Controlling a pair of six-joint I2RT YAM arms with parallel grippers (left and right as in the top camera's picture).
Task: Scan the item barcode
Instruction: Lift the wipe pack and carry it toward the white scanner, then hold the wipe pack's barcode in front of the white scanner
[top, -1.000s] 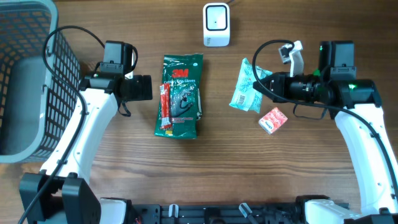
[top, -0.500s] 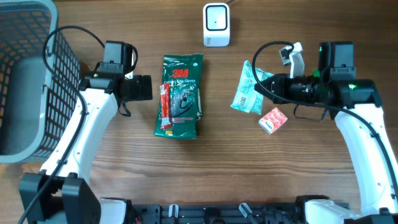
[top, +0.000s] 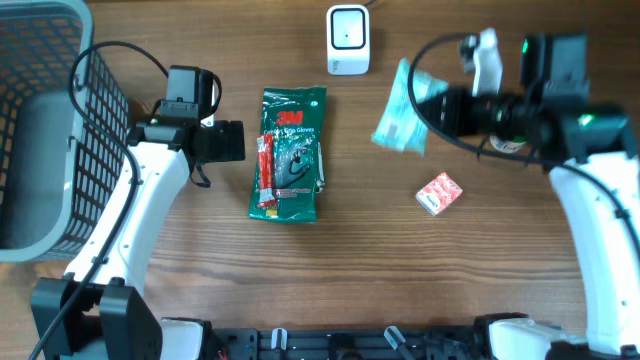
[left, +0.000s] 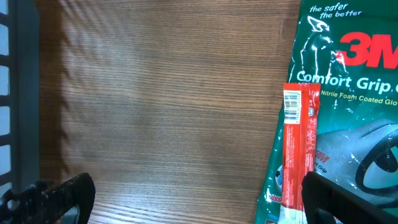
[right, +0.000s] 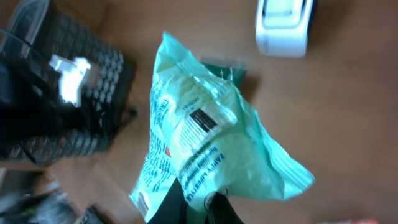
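Over the far right of the table, from overhead, the right gripper (top: 428, 108) is pinching the pale green packet (top: 400, 118) by one edge, jaws pressed together on it. It is holding the packet, apparently raised off the wood, just right of the white scanner (top: 347, 40). The left gripper (top: 228, 141) is waiting beside the green glove pack (top: 292, 150), which is carrying a red stick (top: 265, 175). A small red packet (top: 440, 193) is lying nearer, and the basket (top: 40, 120) is standing at the far left.

From the left wrist, that gripper (left: 193, 202) is standing spread wide and gripping nothing, with the glove pack (left: 348, 93) and red stick (left: 300, 143) lying to its right.

From the right wrist, the packet (right: 211, 143) is hanging crumpled from the gripper (right: 199, 204), and the scanner (right: 283, 25) is sitting beyond it. A dark printed block (right: 203, 119) is showing mid-face, though blur is hiding whether it is the barcode.

To scan well, the arm should be turning the coded face flat toward the scanner's window. It should be bringing the packet close and pausing there, keeping wrinkles and fingers off the code.
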